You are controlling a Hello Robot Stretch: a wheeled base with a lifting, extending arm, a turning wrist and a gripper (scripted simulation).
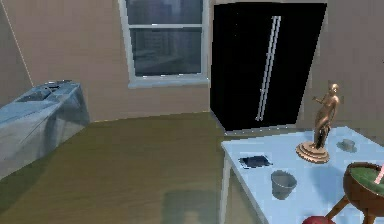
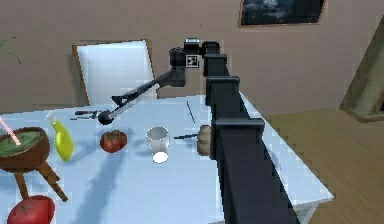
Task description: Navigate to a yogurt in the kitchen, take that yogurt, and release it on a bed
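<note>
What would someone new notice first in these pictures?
The black fridge stands tall in the forward view's upper right, beside a window. Below it, a gold statue stands on a pale blue table. In the arm side view, the dark arm reaches out past a cup and a red fruit.

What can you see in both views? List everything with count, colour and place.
window: one, white-framed, forward view's top
fridge: one, black, right of the window
counter: one, blue-grey, forward view's left
table: one, light blue, arm side view's foreground
statue: one, bronze, on the table
bowl: one, brown with green contents, on a wooden stand on the table
bottle-like thing: one, yellow, beside the bowl
cups: two, a clear one mid-table, a grey one near the dark phone-like thing
round things: two, red, one left of the clear cup, another at the table's near edge
chair: one, white, behind the table
picture: one, dark, on the wall
arm: one, dark, over the table
tool: one, dark, at the arm's far end
</note>
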